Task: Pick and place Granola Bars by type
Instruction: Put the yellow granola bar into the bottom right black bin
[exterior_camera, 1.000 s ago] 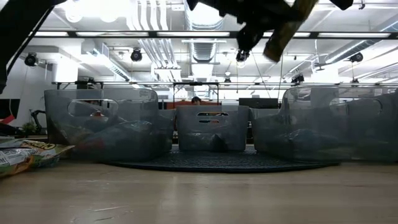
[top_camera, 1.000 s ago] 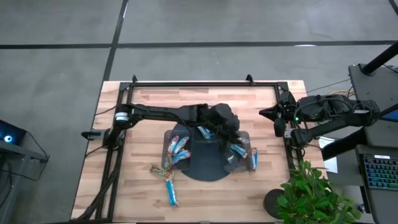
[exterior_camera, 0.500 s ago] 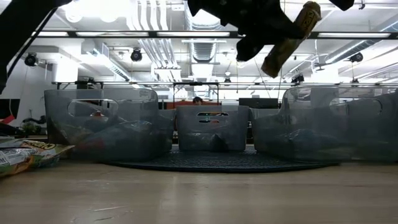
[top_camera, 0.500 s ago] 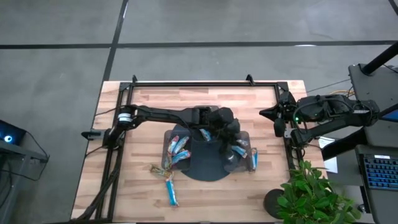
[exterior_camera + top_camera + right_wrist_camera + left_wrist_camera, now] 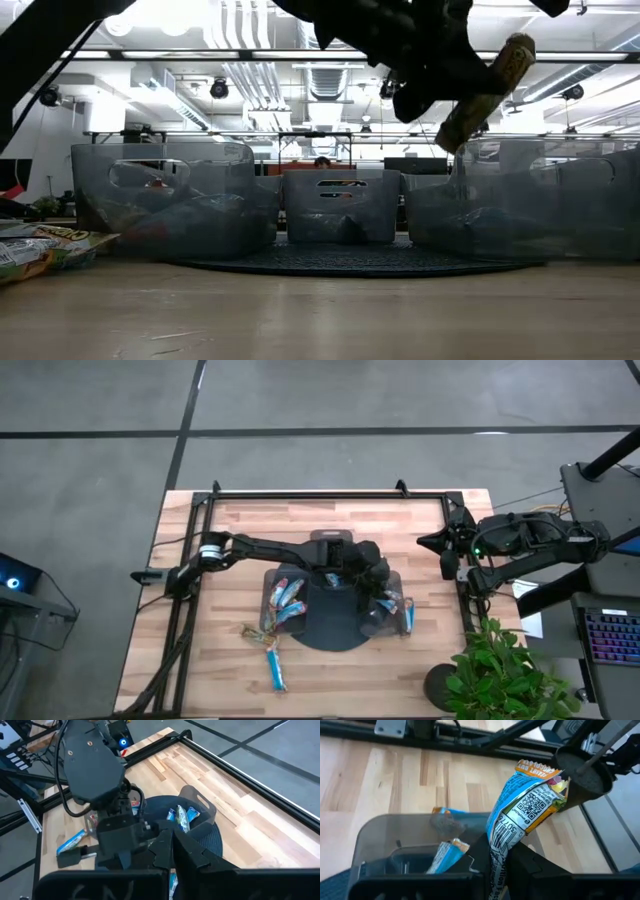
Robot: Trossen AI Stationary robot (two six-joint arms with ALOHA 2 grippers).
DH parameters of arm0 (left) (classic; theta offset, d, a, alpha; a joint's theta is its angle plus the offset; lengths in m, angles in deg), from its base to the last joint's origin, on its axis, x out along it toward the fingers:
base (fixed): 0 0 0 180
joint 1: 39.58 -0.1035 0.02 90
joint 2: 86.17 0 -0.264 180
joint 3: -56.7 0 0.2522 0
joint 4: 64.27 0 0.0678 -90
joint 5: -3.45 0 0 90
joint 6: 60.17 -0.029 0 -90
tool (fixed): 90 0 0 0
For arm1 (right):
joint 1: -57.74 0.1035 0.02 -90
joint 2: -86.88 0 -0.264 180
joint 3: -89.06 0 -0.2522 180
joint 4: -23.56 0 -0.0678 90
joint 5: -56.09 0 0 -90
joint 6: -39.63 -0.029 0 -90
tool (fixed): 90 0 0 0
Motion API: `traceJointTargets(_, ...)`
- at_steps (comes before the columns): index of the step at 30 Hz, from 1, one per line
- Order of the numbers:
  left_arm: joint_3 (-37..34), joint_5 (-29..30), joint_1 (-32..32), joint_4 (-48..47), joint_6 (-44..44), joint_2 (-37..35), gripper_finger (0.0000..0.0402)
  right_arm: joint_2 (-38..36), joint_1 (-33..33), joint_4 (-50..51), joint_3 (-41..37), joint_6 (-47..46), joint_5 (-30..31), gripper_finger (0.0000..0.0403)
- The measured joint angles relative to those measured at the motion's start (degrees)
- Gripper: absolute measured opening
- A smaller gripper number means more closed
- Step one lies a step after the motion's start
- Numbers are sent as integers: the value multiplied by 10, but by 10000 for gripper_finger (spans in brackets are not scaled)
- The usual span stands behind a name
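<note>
A pale wooden plank tabletop [image 5: 240,650] stands on a grey floor, framed along its far and left edges by a black metal rail, with an office ceiling of pipes and lamps showing beyond it in the low view. At its middle lies my dark round tray [image 5: 335,635] carrying clear plastic bins [image 5: 165,195]. My left pincer [image 5: 502,852] reaches out over the right-hand bin [image 5: 392,610] and is clenched on one light blue and orange wrapped granola bar [image 5: 525,810], pinched by its lower end between my dark fingers [image 5: 535,867] so that most of the wrapper juts out ahead of them, bent and tilted. In the low view that bar [image 5: 487,90] hangs slanted in the air above the bin's rim, not touching it. Below the pincer, inside that bin, lie more light blue wrapped bars [image 5: 390,603]; the wrist view shows one just under my fingers [image 5: 445,856]. The left-hand bin holds a cluster of blue bars with some red [image 5: 287,597]. Outside the tray, on the bare wood towards the near edge, rest a greenish-silver wrapped bar [image 5: 257,630] and a light blue bar [image 5: 277,668], well apart from my left pincer. My right pincer [image 5: 428,541] waits at the right edge of the tabletop, its fingers closed on nothing. A green potted plant [image 5: 500,675] stands off the tabletop's near right corner.
</note>
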State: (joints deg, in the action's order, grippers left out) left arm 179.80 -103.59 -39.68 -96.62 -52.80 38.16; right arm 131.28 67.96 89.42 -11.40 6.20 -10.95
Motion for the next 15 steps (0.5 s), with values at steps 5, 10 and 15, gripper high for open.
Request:
traceJointTargets(5,0,0,0,2,-1,-1,25,0,0,0,0,0,0,8)
traceJointTargets(10,0,0,0,1,1,-2,29,0,0,0,0,0,0,8)
traceJointTargets(15,0,0,1,1,1,-2,31,0,0,0,0,0,0,8)
